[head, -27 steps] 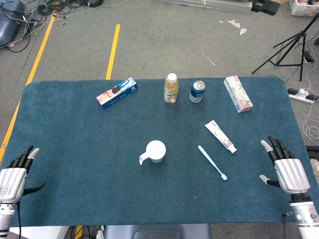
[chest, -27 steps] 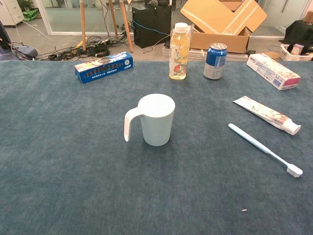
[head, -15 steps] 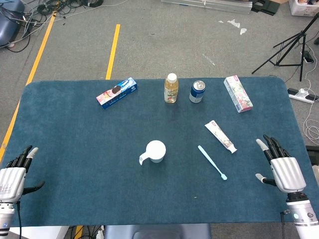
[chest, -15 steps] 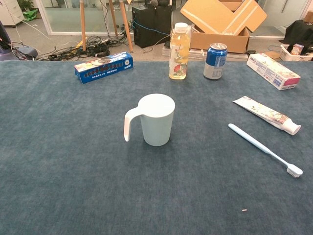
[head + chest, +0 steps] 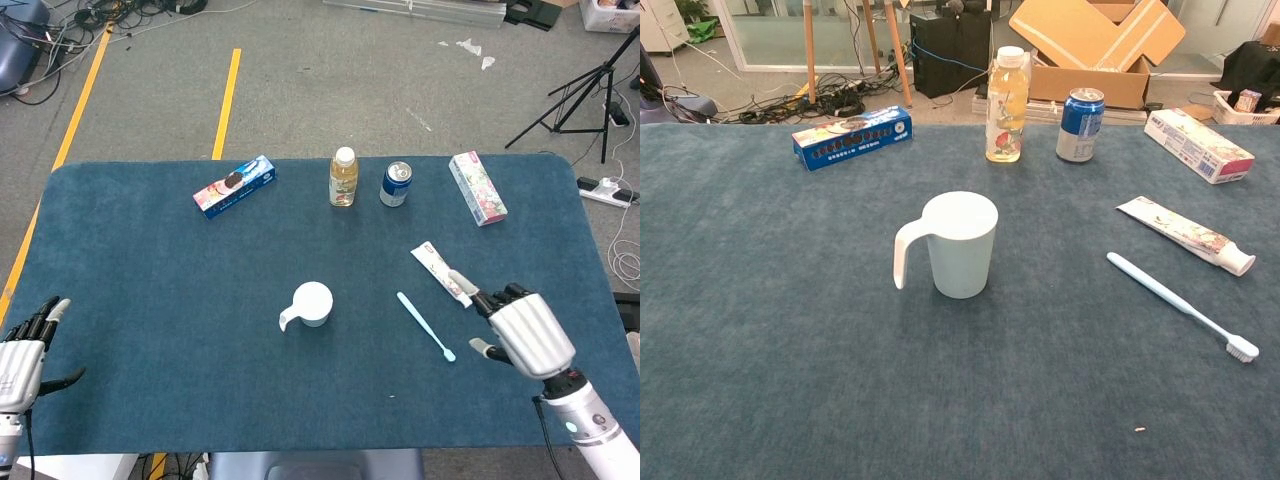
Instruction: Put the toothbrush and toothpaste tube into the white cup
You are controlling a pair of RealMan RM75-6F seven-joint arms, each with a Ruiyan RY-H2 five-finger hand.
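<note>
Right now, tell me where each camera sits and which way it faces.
Head view: high above the near table edge, looking steeply down; shows left hand and right hand.
Chest view: low at the near edge, facing across the table; no hands visible.
Shared: white cup, toothbrush, toothpaste tube.

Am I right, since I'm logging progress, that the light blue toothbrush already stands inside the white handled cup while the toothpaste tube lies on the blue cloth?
Not quite. The light blue toothbrush lies flat on the blue cloth, right of the white handled cup, as the chest view shows. The toothpaste tube does lie on the cloth.
</note>
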